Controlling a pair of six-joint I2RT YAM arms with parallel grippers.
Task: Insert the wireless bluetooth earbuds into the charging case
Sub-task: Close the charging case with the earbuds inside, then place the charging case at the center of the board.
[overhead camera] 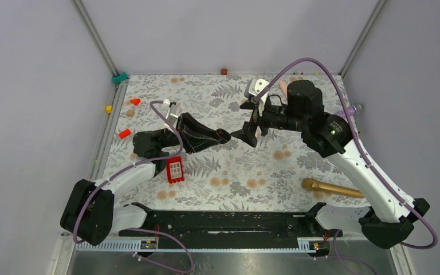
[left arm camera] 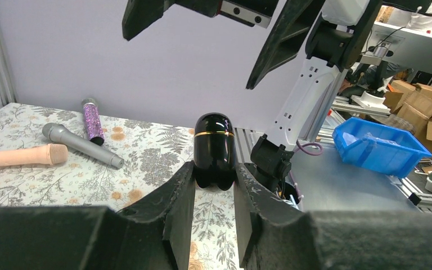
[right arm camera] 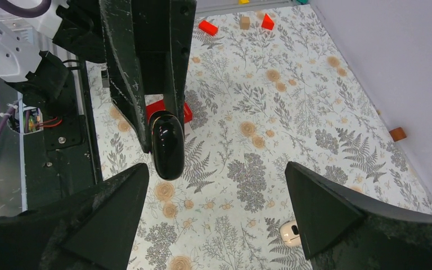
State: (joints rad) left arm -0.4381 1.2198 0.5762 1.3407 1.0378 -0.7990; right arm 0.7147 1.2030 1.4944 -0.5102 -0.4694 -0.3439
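My left gripper (left arm camera: 215, 173) is clamped on the charging case (left arm camera: 214, 145). I'm pinching its lower end, so the glossy black capsule juts past my fingers with the gold seam and cap end left free, seemingly off the floral table (right arm camera: 315, 112). My right gripper (right arm camera: 215, 169) faces it with jaws spread wide and nothing in them, placed, I reckon, to work that free end. The case looks closed. The earbuds? I can't make them out anywhere; only a small pale object (right arm camera: 290, 232) lies near my right finger.

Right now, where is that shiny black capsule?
The capsule is pinched in the jaws of the left arm, above the middle of the flowered table, facing the open jaws of the right arm.
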